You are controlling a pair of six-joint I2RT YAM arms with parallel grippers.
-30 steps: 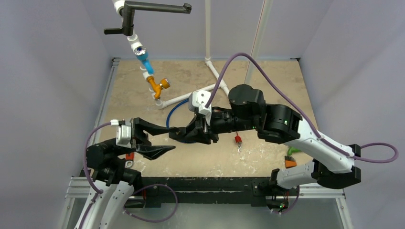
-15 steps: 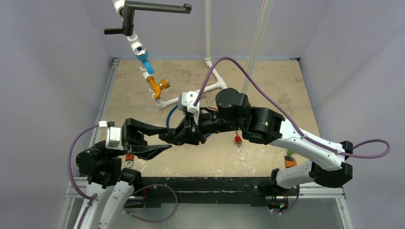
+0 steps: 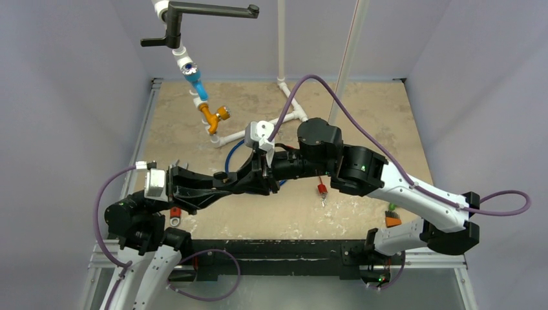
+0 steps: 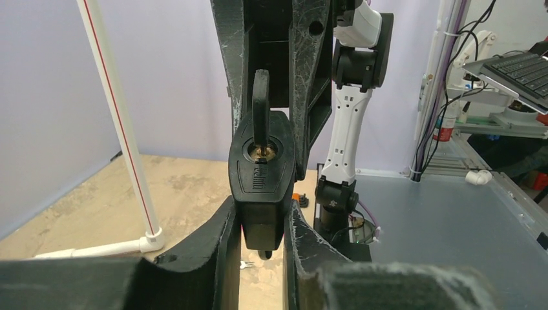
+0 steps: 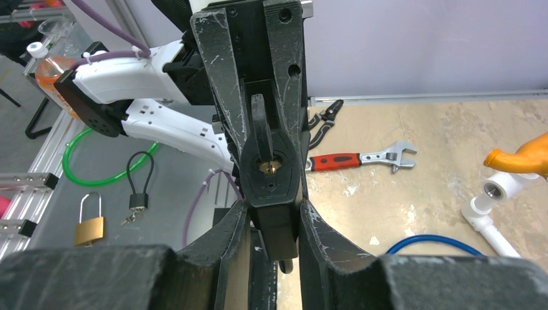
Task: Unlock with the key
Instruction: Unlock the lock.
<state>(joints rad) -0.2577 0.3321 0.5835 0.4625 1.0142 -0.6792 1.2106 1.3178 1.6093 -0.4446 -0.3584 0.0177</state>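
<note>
padlock (image 4: pixel 262 187) clamped between left hand (image 4: pixel 260 208), right hand (image 5: pixel 271 210), key (image 4: pixel 260 106) upright in keyhole (image 4: pixel 262 151)

And there it was: pale lilac walls (image 3: pixel 71 116) boxed the cell in on three sides, evenly lit, with soft shadows only. The table (image 3: pixel 368 110) showed a beige, marbled top, scuffed white in places, with a metal rail (image 3: pixel 144 129) down its left edge and an aluminium frame (image 3: pixel 304 264) across the near side. Out beyond, the left wrist view caught a grey bench surface (image 4: pixel 446 226) and a keyboard (image 4: pixel 520 68) on a raised stand.
</note>
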